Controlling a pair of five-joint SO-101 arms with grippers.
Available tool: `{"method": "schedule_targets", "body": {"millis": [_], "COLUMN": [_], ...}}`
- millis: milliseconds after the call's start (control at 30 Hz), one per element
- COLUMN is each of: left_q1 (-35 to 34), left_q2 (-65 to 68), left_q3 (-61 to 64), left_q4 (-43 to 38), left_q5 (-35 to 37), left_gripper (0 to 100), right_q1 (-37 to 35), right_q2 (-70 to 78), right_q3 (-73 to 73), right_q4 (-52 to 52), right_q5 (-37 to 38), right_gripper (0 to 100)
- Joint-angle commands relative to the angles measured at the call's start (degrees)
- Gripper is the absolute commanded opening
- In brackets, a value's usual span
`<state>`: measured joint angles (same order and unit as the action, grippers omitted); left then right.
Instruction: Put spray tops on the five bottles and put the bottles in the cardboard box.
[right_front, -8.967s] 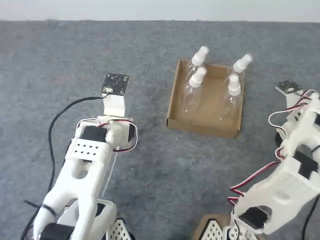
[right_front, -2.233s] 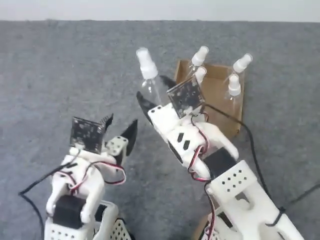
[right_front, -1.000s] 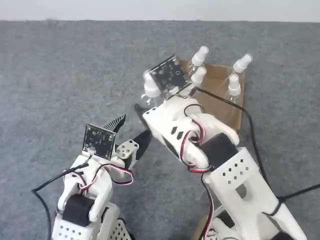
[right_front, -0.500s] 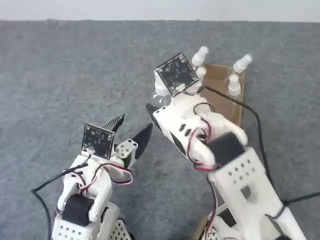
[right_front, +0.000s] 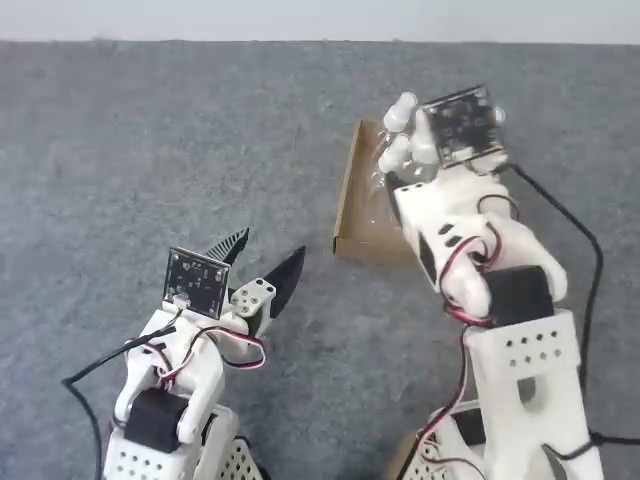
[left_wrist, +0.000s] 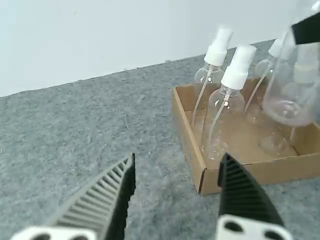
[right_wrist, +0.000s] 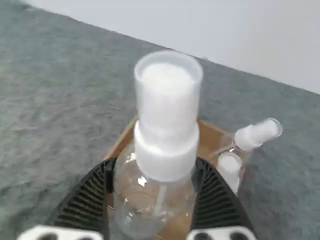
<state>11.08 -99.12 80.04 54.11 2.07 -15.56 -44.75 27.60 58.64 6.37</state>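
My right gripper (right_wrist: 157, 200) is shut on a clear bottle (right_wrist: 162, 170) with a white spray top (right_wrist: 167, 110), held upright above the cardboard box (right_front: 350, 190). In the high view this gripper (right_front: 400, 185) hangs over the box's right half, mostly hidden under its wrist camera board. The left wrist view has the held bottle (left_wrist: 292, 90) hovering over the box (left_wrist: 250, 172), where other capped bottles (left_wrist: 225, 115) stand. My left gripper (right_front: 258, 262) is open with nothing between its fingers, above the grey mat short of the box's near left corner.
Grey carpet (right_front: 150, 130) covers the table, with open room left of the box. A capped bottle's top (right_front: 402, 110) pokes out at the box's far edge. In the right wrist view another spray top (right_wrist: 257, 132) leans beside the held bottle.
My right arm has carried the bottle rightward, from left of the box to above it. The left arm has risen and opened its gripper.
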Motion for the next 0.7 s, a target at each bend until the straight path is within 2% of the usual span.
{"method": "schedule_targets", "body": {"millis": [0,333,667], "left_q1": [-0.26,-0.26,-0.26], "left_q2": [-0.79,-0.70,-0.70], "left_q3": [-0.22,-0.22,0.57], "left_q4": [-1.58,-1.49,-1.67], "left_q5": [-0.18,-0.18,-0.18], "left_gripper": [25,25,25], "right_q1": [1.89,2.77,2.77], "right_q2": [-2.42,-2.15,7.52], "right_q3": [4.40,17.67,18.64], "right_q4": [-4.53,-20.00,-28.18], "right_q5": [0.97,1.05,0.79], "right_gripper": [0.6,0.6,0.6]}}
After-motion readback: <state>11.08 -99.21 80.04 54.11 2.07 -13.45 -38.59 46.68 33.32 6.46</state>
